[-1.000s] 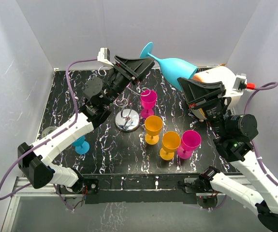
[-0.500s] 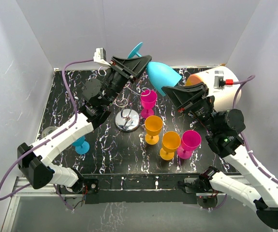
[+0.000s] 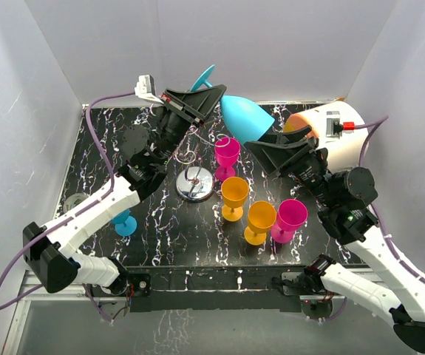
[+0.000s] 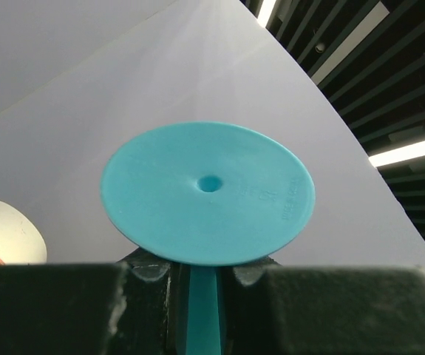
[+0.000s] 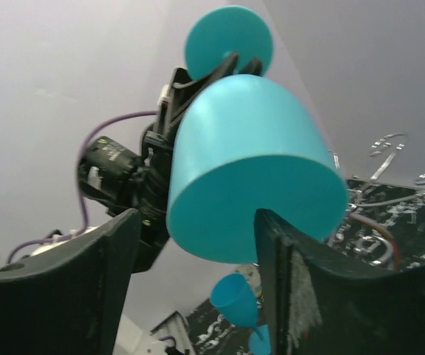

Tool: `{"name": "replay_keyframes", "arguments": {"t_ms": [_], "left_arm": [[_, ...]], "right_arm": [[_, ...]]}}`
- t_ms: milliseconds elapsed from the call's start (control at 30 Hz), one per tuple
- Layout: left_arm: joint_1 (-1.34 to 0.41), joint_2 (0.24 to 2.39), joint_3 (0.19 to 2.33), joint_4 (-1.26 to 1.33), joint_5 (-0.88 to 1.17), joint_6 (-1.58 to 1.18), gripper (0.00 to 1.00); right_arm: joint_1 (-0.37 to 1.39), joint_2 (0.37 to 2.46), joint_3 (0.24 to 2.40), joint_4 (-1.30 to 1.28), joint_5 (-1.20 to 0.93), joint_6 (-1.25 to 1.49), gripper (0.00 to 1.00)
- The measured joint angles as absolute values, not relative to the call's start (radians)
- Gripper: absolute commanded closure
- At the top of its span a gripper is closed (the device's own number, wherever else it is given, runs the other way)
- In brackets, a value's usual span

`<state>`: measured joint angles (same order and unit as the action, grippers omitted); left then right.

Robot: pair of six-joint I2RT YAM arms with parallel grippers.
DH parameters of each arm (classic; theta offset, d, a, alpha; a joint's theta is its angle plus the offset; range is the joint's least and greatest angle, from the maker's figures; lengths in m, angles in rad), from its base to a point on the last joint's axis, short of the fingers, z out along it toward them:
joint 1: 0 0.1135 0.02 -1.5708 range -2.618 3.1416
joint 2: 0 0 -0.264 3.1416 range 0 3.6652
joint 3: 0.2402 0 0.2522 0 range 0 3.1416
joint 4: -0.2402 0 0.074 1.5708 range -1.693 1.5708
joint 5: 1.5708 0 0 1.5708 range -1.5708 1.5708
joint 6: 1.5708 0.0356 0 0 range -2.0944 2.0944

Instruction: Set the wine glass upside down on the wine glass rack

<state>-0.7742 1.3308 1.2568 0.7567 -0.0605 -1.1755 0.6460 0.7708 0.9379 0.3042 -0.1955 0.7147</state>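
Note:
A teal wine glass point(image 3: 243, 117) hangs tilted in the air over the back of the table, foot up and to the left. My left gripper point(image 3: 199, 98) is shut on its stem point(image 4: 201, 310), just under the round foot point(image 4: 208, 192). My right gripper point(image 3: 265, 143) stands open at the bowl's mouth point(image 5: 253, 170), its fingers point(image 5: 60, 296) spread to either side of the rim. The wine glass rack point(image 3: 194, 183), thin silver wire on a chrome base, stands below the left gripper.
Pink point(image 3: 227, 153), orange point(image 3: 235, 194), orange point(image 3: 260, 219) and pink point(image 3: 291, 216) glasses stand right of the rack. A blue glass point(image 3: 123, 220) stands by the left arm. A white-and-orange cylinder point(image 3: 330, 133) lies at the back right.
The right gripper carried the teal glass left to the left gripper, which shut on the stem. The right gripper has now opened and let go of the bowl.

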Motion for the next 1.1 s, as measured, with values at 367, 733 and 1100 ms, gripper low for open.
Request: {"name": "replay_keyframes", "arguments": {"t_ms": [367, 733, 1100], "left_arm": [[-0.773, 1.13, 1.245, 0.54, -0.137, -0.888, 1.0], [-0.773, 0.956, 1.403, 0.03, 0.046, -0.455, 1.0], [-0.773, 0.709, 1.18, -0.157, -0.015, -0.128, 1.0]], "right_arm": [[0.647, 0.666, 1.01, -0.127, -0.076, 0.669, 0.24], [0.647, 0.822, 1.254, -0.371, -0.232, 0.656, 0.3], [0.649, 1.081, 1.346, -0.276, -0.48, 0.774, 0.36]]}}
